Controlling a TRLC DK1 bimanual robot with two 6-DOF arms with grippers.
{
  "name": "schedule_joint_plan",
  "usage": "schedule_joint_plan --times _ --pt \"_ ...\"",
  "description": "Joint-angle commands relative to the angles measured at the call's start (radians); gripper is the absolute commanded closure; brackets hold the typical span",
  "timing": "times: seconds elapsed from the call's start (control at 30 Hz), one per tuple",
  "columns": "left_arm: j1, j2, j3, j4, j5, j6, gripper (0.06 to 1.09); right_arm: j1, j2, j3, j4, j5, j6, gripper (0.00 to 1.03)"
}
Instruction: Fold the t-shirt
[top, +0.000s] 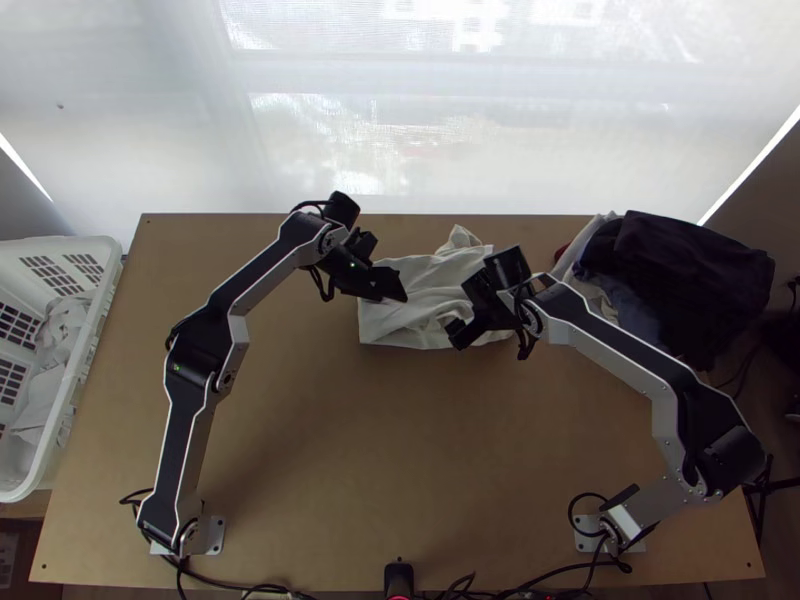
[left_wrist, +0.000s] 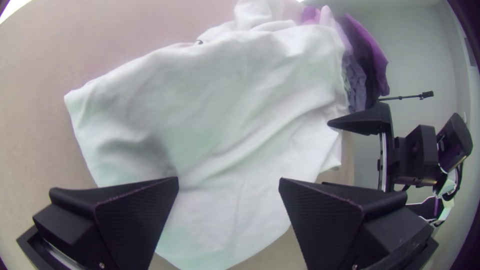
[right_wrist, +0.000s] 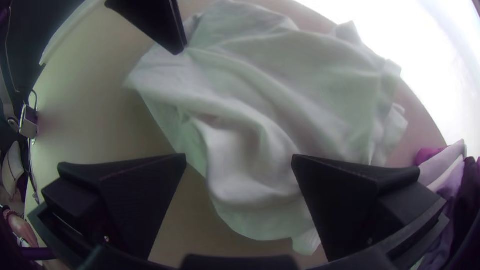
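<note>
White t-shirt: rumpled, between arms | left tool: spread, left side | right tool: spread, right side

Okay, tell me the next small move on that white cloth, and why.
I'd probably lower the left gripper and the right gripper and pinch the white cloth to draw it flatter. Both are open over it, and it lies rumpled with ridges running across it, so folding now would likely come out uneven.
</note>
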Motion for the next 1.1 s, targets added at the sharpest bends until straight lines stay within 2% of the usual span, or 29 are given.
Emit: schedule_joint_plan --times 0.0,0.37,0.6,0.8,0.97,1.07 --pt "0.005 0.03 -0.001 -0.022 -0.004 0.029 0.11 -0.037 -0.008 -0.124 0.036 0.001 -0.032 0.05" --pt "0.027 0.045 -0.001 -0.045 -0.016 0.06 0.11 -0.209 -0.04 -0.184 0.036 0.001 -0.156 0.05" --pt "0.036 0.04 -0.001 -0.051 -0.015 0.065 0.11 -0.275 -0.089 -0.177 0.033 0.001 -0.178 0.05" --pt "0.019 -0.007 0.016 -0.053 -0.012 0.049 0.11 -0.18 -0.26 -0.126 -0.012 0.003 -0.198 0.05" --pt "0.005 -0.022 0.06 -0.062 -0.01 0.033 0.11 -0.091 -0.286 -0.115 -0.01 0.016 -0.238 0.05" --pt "0.005 -0.03 0.065 -0.062 -0.012 0.025 0.11 0.014 -0.293 -0.141 0.005 0.075 -0.293 0.05"
